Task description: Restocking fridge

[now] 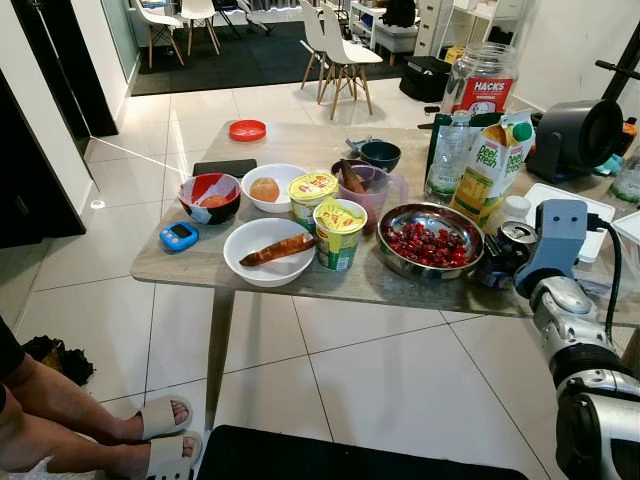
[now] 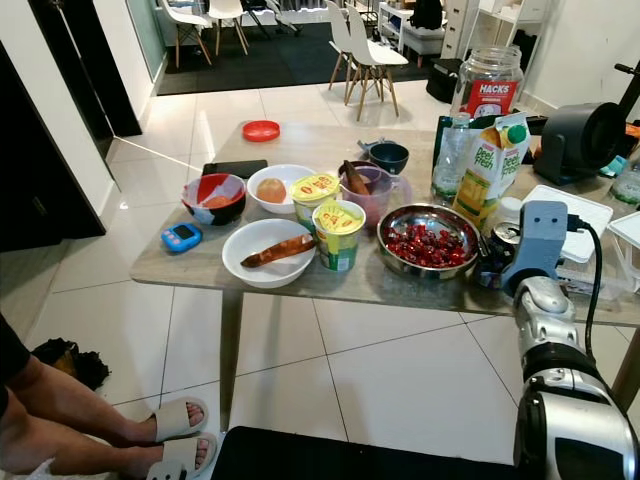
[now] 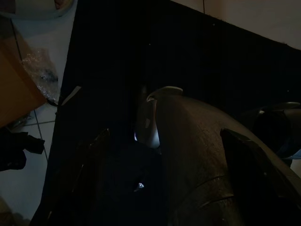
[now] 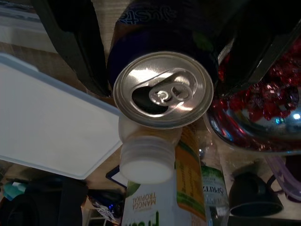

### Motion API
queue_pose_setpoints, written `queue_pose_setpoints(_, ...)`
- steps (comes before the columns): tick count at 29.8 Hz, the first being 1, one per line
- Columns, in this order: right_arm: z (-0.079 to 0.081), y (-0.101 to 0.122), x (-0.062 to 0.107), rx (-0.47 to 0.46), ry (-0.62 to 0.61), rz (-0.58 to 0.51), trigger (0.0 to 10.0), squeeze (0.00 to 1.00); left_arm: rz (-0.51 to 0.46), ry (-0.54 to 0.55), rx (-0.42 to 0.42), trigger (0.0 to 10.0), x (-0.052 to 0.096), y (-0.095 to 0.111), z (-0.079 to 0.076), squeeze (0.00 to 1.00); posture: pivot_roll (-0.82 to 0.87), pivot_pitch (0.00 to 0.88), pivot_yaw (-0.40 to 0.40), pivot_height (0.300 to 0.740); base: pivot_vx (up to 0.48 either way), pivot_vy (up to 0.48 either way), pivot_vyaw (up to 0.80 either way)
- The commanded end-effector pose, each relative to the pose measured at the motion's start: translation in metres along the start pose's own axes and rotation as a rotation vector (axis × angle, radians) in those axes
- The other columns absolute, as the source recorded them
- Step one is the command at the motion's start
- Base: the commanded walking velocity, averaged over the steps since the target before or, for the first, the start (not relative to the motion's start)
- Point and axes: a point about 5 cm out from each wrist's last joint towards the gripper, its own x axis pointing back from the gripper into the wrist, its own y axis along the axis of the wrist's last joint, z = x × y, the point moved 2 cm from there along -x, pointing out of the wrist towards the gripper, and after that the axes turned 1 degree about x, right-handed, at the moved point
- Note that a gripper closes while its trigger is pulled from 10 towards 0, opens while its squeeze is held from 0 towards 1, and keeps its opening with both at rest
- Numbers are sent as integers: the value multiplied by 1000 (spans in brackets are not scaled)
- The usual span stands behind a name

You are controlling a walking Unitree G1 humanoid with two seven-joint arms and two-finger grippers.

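Observation:
A dark drink can (image 1: 514, 237) with a silver opened top (image 4: 162, 89) stands near the front right edge of the wooden table (image 1: 300, 282). My right gripper (image 4: 163, 87) reaches it from the table's right end, its black fingers (image 4: 75, 42) open on either side, so it is not yet shut on the can. Beside the can stand a steel bowl of red-wrapped sweets (image 1: 430, 240), a small white-capped bottle (image 4: 146, 160) and a juice carton (image 1: 490, 165). The left wrist view is very dark and the left arm hangs idle.
Two yellow-lidded cups (image 1: 339, 233), a white bowl with a sweet potato (image 1: 268, 250), other bowls, a purple jug (image 1: 368, 187), a water bottle (image 1: 447, 155) and a Hacks jar (image 1: 481, 80) crowd the table. A white tray (image 1: 560, 200) lies right. A person's sandalled feet (image 1: 160, 420) are at lower left.

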Motion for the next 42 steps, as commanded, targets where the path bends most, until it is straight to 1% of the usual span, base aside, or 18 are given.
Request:
queue_pose_setpoints(1,4,0,-1,-29,-1,8,10000,0,10,-6,9,10000,0,-5,-3,0,-26,3,-14,740,0,0,0)
queue_pose_setpoints(7,9,-2,-2,-47,5,15,10000,0,10,-7,9,10000,0,-6,-3,0,-23,4,-13,740,0,0,0)
queue_pose_setpoints(12,13,-3,-3,-37,9,22,10000,0,10,-8,10,10000,0,-6,-3,0,-21,8,-13,740,0,0,0)
queue_pose_setpoints(14,14,-4,-3,-18,1,32,10000,0,10,-6,10,10000,1,-7,-2,0,-19,9,-13,740,0,0,0)
queue_pose_setpoints(16,15,-5,-3,-23,2,34,10000,0,11,-5,10,10000,1,-7,-2,0,-19,9,-13,740,0,0,0)
queue_pose_setpoints(17,15,-5,-3,-27,5,34,8196,0,11,-5,11,10000,1,-7,-2,0,-17,9,-13,740,0,0,0)
queue_pose_setpoints(19,16,-5,-3,-32,8,34,8196,0,10,-6,11,10000,1,-7,-2,0,-17,9,-13,740,0,0,0)
queue_pose_setpoints(20,17,-5,-4,-33,11,34,0,0,9,-6,11,10000,1,-7,-2,0,-15,9,-14,740,0,0,0)
queue_pose_setpoints(22,18,-5,-4,-35,13,34,0,0,9,-7,12,10000,1,-7,-2,0,-15,9,-14,740,0,0,0)
queue_pose_setpoints(23,18,-5,-4,-36,13,36,4510,0,7,-8,12,10000,1,-6,-2,0,-14,9,-15,740,0,0,0)
queue_pose_setpoints(26,19,-6,-4,-36,12,40,4510,0,6,-8,12,10000,1,-6,-2,0,-14,9,-15,740,0,0,0)
queue_pose_setpoints(27,19,-6,-4,-37,9,43,10000,0,6,-8,12,10000,1,-6,-2,0,-14,6,-15,740,0,0,0)
queue_pose_setpoints(35,17,-9,-3,-37,3,54,10000,0,11,-4,10,10000,1,-7,-1,0,-16,5,-14,740,0,0,0)
queue_pose_setpoints(42,18,-16,-2,-17,1,91,10000,0,13,-7,6,10000,1,-8,-2,0,-19,4,-15,740,0,0,0)
